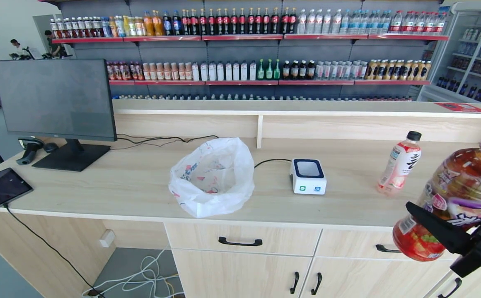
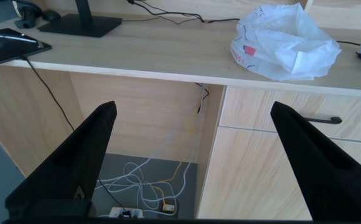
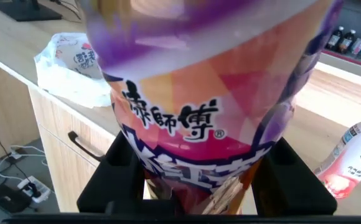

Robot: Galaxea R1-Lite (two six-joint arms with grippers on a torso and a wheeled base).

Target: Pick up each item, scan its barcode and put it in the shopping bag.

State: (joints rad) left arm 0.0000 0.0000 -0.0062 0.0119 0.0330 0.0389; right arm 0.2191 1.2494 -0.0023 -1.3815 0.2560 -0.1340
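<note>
Left gripper [image 2: 193, 107]: fingers wide apart, nothing between them, low before the counter [image 1: 141, 182] front. Right gripper [image 1: 447, 229]: clamped on purple-capped bottle [image 1: 464, 190], tilted, off the counter's right front edge. On counter: shopping bag [image 1: 213, 176], mouth open; scanner [image 1: 308, 176] to its right; pink bottle [image 1: 400, 169] upright, farther right.

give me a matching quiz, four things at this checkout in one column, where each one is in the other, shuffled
1 purple-capped bottle
2 black-capped bottle
3 barcode scanner
4 shopping bag

A between the bag and the upright bottle
B in the right end effector
C left of the scanner, mouth open
D standing upright on the counter, right of the scanner

Pairs: 1-B, 2-D, 3-A, 4-C
</note>
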